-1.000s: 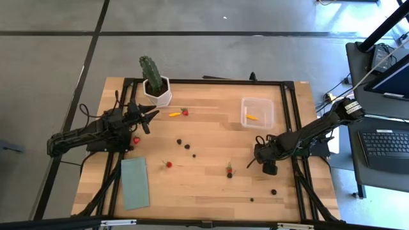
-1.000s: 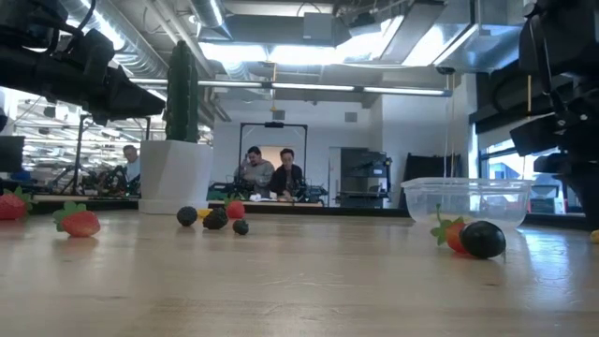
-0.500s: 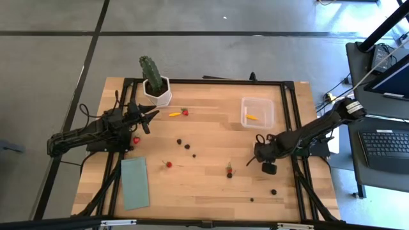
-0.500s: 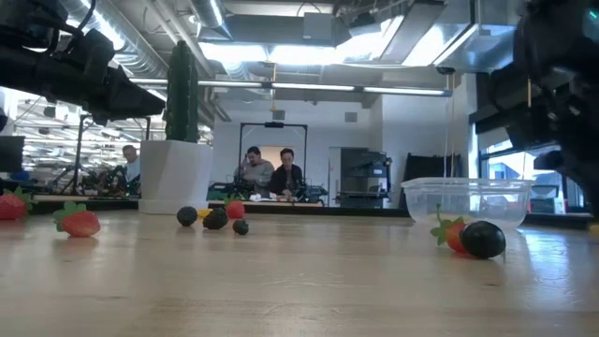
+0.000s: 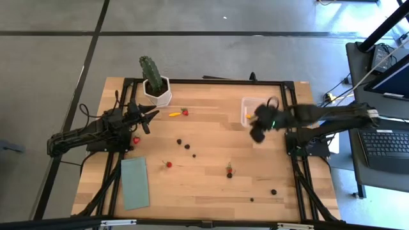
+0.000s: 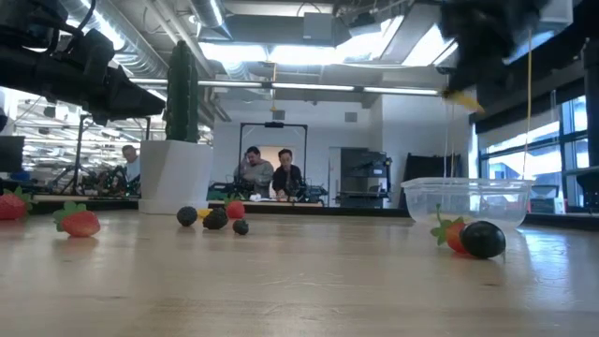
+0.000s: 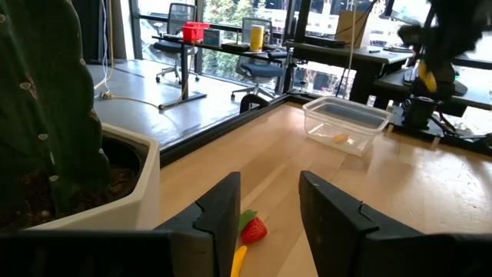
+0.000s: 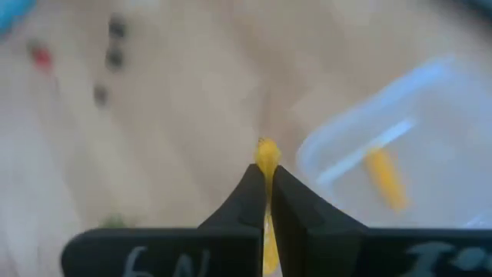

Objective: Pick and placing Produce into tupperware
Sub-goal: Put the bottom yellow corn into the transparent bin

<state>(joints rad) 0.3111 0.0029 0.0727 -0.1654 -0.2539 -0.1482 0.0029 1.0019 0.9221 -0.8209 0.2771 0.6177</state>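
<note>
Right wrist view showed my right fingers (image 8: pixel 267 178) clenched on a yellow piece (image 8: pixel 266 157) beside the tupperware (image 8: pixel 400 146). Left fingers (image 7: pixel 269 211) stood parted, grasping nothing.

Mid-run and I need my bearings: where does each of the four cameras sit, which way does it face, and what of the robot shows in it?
High: overhead, straight down on the wooden table; both arms show.
Low: table height, level across toward the clear squarish plastic container; dark arm parts overhead.
Left wrist: past the open left gripper toward the container.
Right wrist: past the right gripper, shut on a small yellow elongated piece.
Shared: the container shows in all four views.
</note>
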